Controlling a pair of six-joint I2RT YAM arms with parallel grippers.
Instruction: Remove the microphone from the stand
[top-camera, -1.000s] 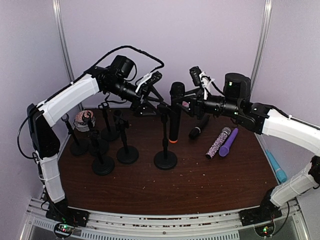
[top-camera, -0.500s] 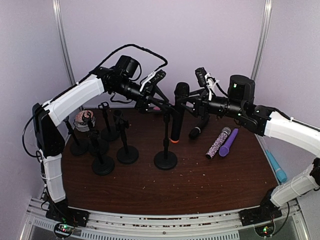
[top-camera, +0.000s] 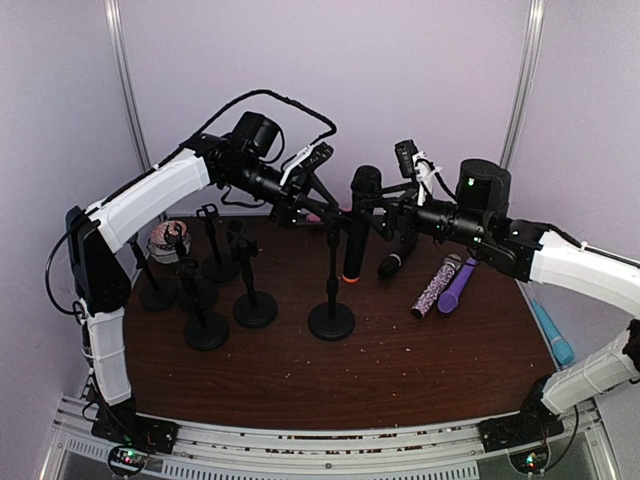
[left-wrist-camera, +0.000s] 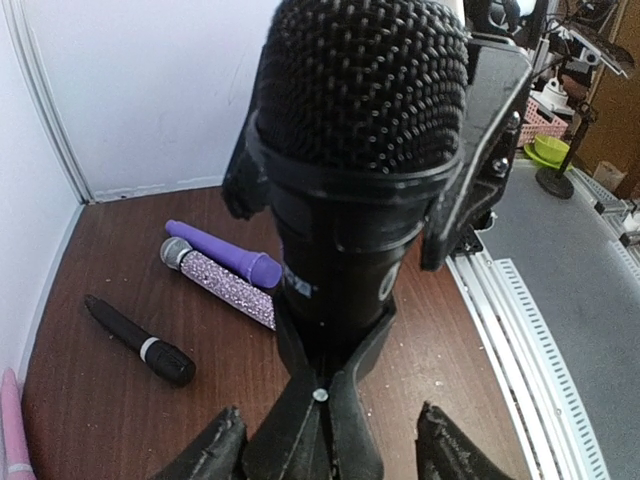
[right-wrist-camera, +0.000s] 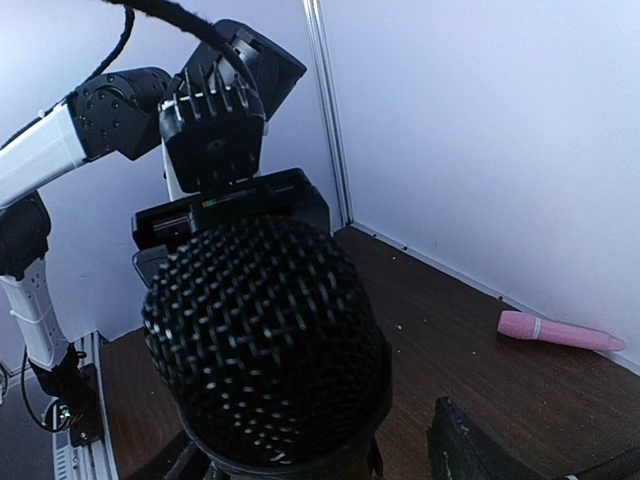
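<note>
On the dark table (top-camera: 400, 370), the stand (top-camera: 331, 318) rises at centre with the black microphone (top-camera: 355, 240) seated upright in its clip, both arms meeting at its top. The right gripper (top-camera: 383, 208) is closing around the microphone just under the grille, while the left gripper (left-wrist-camera: 330, 452) straddles the clip, fingers (left-wrist-camera: 222, 452) spread and apparently not touching it. With the stand unbraced, an upward pull against a tight clip could lift or topple it, or the microphone could slip free.
</note>
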